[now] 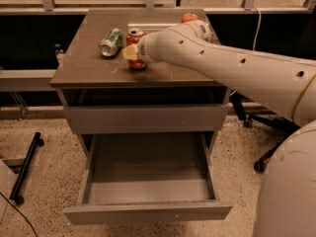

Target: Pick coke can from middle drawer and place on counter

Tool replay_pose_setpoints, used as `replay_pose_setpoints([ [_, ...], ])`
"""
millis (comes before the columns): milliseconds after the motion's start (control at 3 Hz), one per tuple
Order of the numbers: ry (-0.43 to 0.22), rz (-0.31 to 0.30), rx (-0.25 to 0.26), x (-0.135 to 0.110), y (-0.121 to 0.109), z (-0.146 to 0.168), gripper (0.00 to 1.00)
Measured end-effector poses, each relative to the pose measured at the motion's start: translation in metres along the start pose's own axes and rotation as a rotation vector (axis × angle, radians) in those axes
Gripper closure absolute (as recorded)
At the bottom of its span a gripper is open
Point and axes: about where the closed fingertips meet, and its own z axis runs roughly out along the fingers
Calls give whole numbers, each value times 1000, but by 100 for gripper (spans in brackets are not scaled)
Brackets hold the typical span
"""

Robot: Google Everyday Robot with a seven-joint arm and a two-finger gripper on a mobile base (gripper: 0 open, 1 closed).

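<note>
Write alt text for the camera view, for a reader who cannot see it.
A white robot arm reaches across the glossy grey-brown counter, its gripper at the small red coke can standing upright there. A green-and-white soda can lies on its side beside it, and the deep grey-brown middle drawer below stands open.

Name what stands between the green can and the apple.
The coke can, upright on the counter, with the claw at it, in the camera view.

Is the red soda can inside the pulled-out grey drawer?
No, the small red aluminium can stands on the glossy grey-brown counter, with the gripper at it.
</note>
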Motion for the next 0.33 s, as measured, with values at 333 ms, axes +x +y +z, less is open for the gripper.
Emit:
replay_pose_setpoints([
  [333, 1, -1, -1, 0, 1, 1, 0],
])
